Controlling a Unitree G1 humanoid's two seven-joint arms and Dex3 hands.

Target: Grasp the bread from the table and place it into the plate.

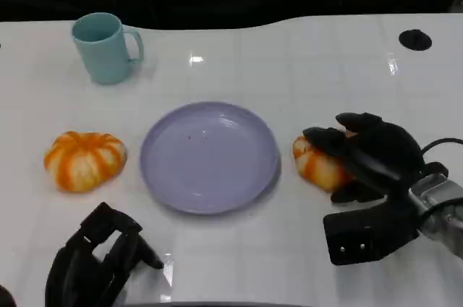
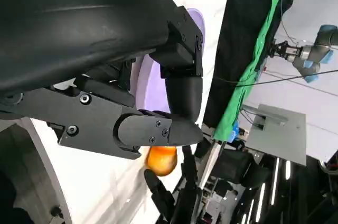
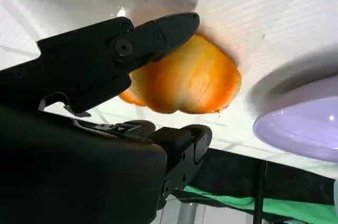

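Observation:
Two orange-and-white striped breads lie on the white table. One bread [image 1: 316, 165] [image 3: 185, 82] [image 2: 161, 160] sits just right of the lilac plate [image 1: 210, 156] [image 3: 298, 129], still on the table. My right hand [image 1: 376, 153] [image 3: 95, 71] is open around it, fingers [image 3: 158, 31] laid over its top and the thumb at its near side. The other bread [image 1: 85, 160] lies left of the plate, untouched. My left hand [image 1: 101, 256] [image 2: 158, 102] hovers above the table at the front left, holding nothing, its fingers loosely bent.
A teal mug [image 1: 105, 46] stands at the back left. A small black disc [image 1: 415, 39] sits at the back right corner. A dark backdrop lies beyond the table's far edge.

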